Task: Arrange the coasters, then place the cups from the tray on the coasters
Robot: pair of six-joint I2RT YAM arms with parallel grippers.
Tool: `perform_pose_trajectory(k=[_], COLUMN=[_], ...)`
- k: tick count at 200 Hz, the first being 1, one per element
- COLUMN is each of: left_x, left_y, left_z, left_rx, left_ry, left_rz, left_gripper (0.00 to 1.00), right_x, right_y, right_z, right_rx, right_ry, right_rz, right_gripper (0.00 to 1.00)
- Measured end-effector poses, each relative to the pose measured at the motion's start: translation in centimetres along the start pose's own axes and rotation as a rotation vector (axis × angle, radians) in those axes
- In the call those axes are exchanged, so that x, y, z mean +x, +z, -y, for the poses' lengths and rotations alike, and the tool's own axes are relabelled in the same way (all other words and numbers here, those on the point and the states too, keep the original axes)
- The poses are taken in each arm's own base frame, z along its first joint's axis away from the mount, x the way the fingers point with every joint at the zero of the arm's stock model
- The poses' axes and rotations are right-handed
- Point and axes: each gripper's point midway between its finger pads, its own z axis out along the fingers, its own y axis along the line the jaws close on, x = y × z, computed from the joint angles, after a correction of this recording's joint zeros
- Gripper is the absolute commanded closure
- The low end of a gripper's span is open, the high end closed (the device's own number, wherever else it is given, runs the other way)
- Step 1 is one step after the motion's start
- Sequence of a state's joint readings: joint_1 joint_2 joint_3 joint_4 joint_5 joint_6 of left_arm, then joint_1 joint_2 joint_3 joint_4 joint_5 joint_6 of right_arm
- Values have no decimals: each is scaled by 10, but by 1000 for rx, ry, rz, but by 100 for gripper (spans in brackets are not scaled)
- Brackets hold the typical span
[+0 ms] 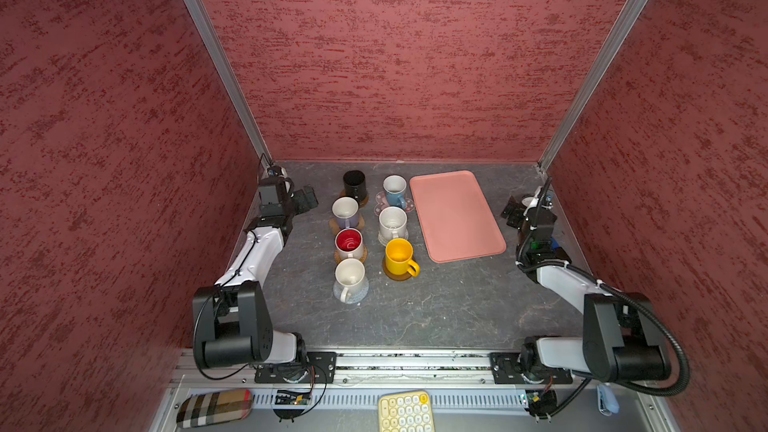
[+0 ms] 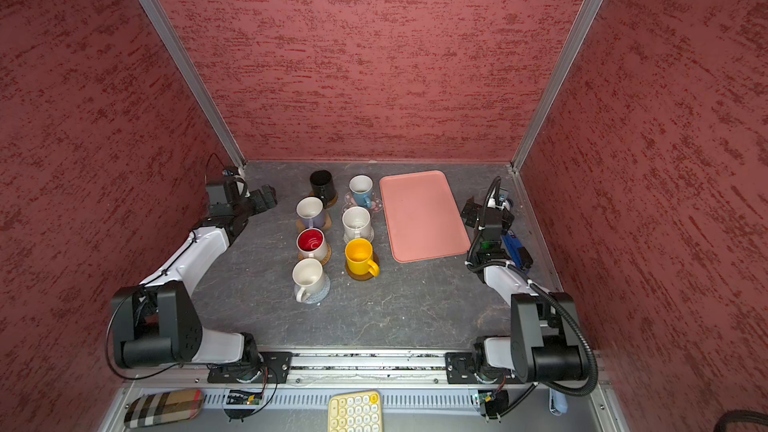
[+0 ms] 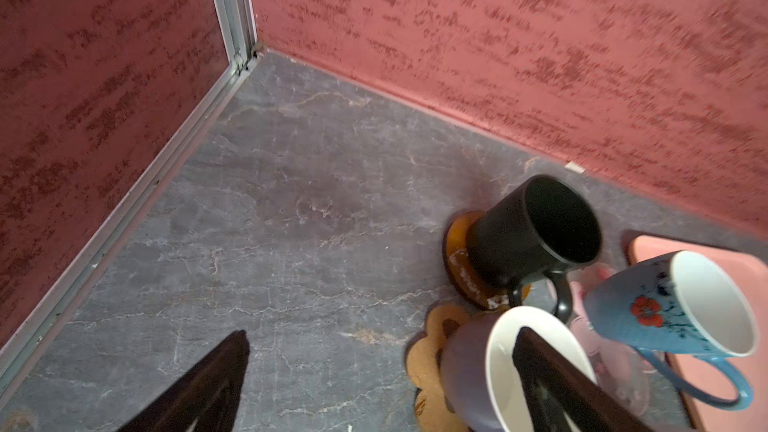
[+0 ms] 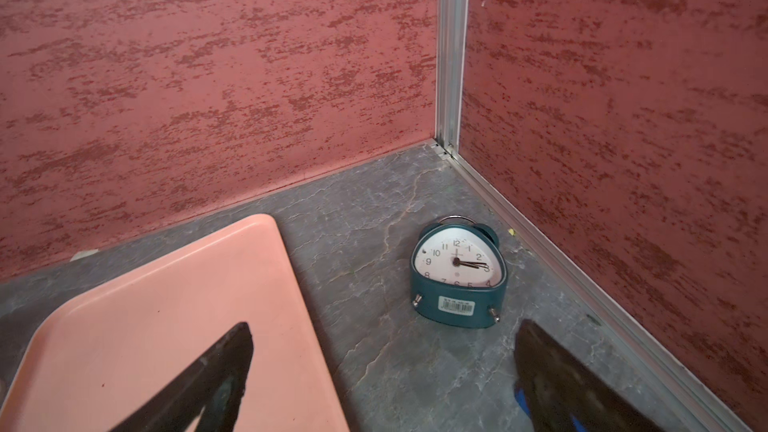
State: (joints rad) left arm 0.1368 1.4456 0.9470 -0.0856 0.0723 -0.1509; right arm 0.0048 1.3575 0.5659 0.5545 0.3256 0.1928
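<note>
Several cups stand in two rows left of the pink tray (image 1: 457, 218), each on a coaster. The left row holds the black cup (image 1: 354, 187), lavender (image 1: 345, 211), red-inside (image 1: 349, 243) and cream (image 1: 350, 278). Light blue (image 1: 395, 191), speckled white (image 1: 392, 222) and yellow (image 1: 400, 257) make up the right row. The tray carries nothing. My left gripper (image 1: 309, 197) hangs open at the back left, beside the black cup (image 3: 536, 230) and the paw coaster (image 3: 428, 351). At the back right, my right gripper (image 4: 385, 325) is open over the tray's edge (image 4: 291, 284), holding nothing.
A teal clock (image 4: 457, 272) lies in the back right corner, just beyond the right gripper. Red walls close in three sides. A yellow keypad (image 1: 405, 411) and a plaid case (image 1: 214, 407) lie in front of the arm rail.
</note>
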Motion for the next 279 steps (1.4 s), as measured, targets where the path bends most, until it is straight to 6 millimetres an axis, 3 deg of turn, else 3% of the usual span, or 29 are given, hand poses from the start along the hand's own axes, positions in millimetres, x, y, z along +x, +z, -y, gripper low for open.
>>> perform_pose_trajectory(k=[42,92,121,158,181,202,235,279], left_x=[36,75,87,96,103,103,87,80], left_y=[36,45,51,39,19,13,9,7], left_z=[-4,-11,-1,22,9,0,1,2], left_rx=[15,18,26,14,-22,-52,-52,-51], left_ry=[34,57,106,229,222,211,200,195], left_rz=[-96,-109,-98,21,116,166,244,273], left_gripper=[0,0,0,0,0,0,0,0], right_x=[17,8,10,14,16,17,29,22], right_y=[12,15,9,-1,-5,-13,-27,-27], right_z=[9,19,22,25,27,32,43,41], right_rx=[3,10,15,14,15,28,51,43], right_ry=[36,61,42,31,27,27,21,30], right_rz=[-38,-10,-9,-8,-4,12,21,49], right_gripper=[2,3,2,2,2,2,2,2])
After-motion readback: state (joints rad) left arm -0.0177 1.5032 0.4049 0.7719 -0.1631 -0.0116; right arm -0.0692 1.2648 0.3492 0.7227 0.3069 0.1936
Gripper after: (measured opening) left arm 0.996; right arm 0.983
